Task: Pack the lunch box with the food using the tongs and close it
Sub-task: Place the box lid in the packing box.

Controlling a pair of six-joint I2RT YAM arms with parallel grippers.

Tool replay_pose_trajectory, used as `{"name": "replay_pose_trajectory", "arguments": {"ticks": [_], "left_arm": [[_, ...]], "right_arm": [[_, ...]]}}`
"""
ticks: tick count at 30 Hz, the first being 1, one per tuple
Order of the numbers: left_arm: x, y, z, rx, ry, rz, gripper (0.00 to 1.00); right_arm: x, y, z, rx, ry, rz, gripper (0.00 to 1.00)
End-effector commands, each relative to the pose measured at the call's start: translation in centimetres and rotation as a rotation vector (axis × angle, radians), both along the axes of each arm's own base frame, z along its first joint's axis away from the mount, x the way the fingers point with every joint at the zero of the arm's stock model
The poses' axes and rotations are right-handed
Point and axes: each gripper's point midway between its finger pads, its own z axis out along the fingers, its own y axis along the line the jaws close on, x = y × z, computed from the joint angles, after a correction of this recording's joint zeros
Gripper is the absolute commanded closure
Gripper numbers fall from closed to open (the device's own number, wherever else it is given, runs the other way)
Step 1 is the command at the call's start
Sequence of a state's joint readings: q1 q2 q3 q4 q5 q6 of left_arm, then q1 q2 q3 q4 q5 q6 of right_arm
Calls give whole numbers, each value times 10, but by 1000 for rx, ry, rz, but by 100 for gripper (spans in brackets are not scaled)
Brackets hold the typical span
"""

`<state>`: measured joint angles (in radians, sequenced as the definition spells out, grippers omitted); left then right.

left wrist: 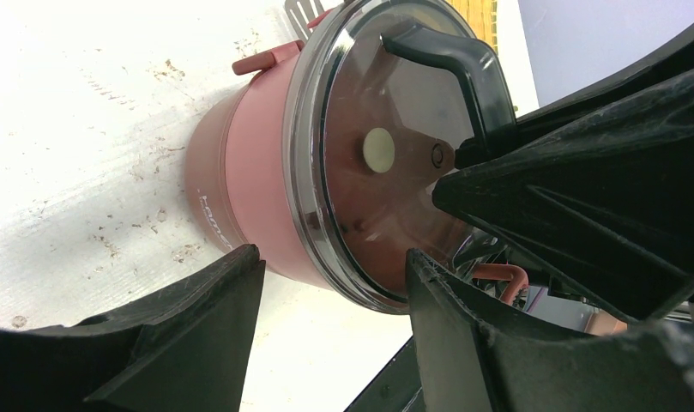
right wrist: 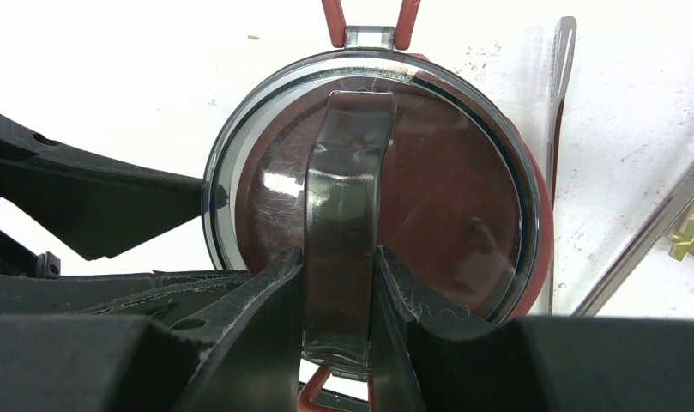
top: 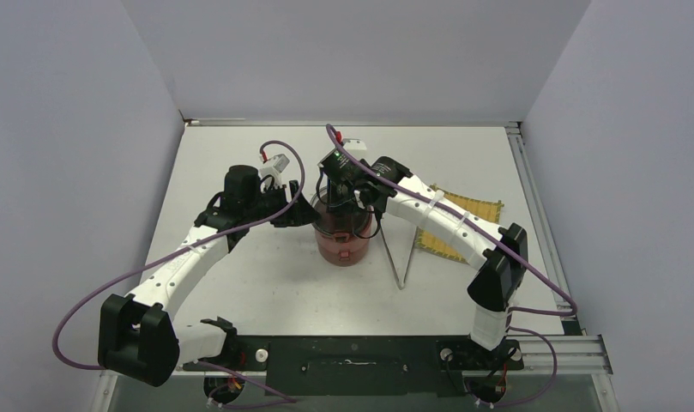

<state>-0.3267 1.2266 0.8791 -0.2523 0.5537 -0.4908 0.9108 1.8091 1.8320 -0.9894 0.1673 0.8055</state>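
The dark-red lunch box (top: 343,245) stands mid-table with its glossy lid (right wrist: 446,172) on top. My right gripper (right wrist: 339,257) is over it, shut on the lid's black arched handle (right wrist: 347,172), one finger on each side. My left gripper (left wrist: 334,266) is open at the box's left side (left wrist: 240,146), its fingers (left wrist: 463,300) close by the lid's rim; I cannot tell whether they touch it. The silver tongs (top: 401,257) lie flat on the table just right of the box, and their slim arms (right wrist: 559,129) also show in the right wrist view. The food is hidden.
A yellow woven mat (top: 472,210) lies at the right, partly under the right arm. Red wire latches (right wrist: 369,17) stick out at the box's rim. Walls enclose the table on three sides.
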Motion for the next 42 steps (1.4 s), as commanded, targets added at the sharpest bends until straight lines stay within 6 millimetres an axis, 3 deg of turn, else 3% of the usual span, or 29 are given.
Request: {"name": "replay_pose_trajectory", "arguments": {"ticks": [1, 22, 42], "left_arm": [[0, -2, 13, -17, -44, -11, 41], [-1, -2, 11, -17, -39, -12, 41], [-1, -2, 13, -19, -44, -14, 42]], "right_arm": [[-3, 0, 13, 25, -25, 6, 95], [-10, -17, 13, -17, -20, -10, 95], [-13, -16, -3, -3, -8, -22, 95]]}}
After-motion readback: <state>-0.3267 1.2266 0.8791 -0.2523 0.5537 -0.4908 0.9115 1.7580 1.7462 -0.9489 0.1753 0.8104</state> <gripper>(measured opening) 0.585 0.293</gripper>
